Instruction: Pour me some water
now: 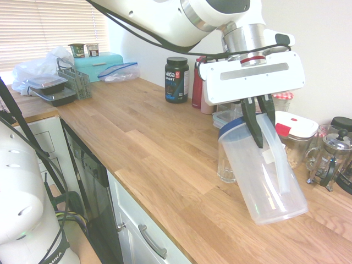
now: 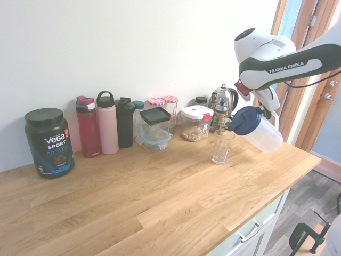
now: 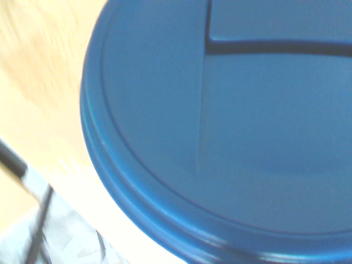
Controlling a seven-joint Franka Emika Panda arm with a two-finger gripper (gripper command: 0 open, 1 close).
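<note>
My gripper (image 1: 260, 127) is shut on the handle of a clear plastic pitcher (image 1: 265, 175) with a blue lid (image 2: 244, 120). The pitcher hangs tilted, its lid end leaning over a clear drinking glass (image 2: 222, 146) that stands upright on the wooden counter (image 1: 165, 148). In the first exterior view the glass (image 1: 225, 166) is half hidden behind the pitcher. I can make out no water stream between them. The blue lid (image 3: 220, 137) fills the wrist view, blurred.
Along the wall stand a black Vega tub (image 2: 49, 142), red, pink and black bottles (image 2: 107, 122), a glass box (image 2: 155, 128), a lidded food jar (image 2: 195, 123) and a French press (image 1: 329, 159). A teal bread bin (image 1: 99, 65) sits at the counter's far end.
</note>
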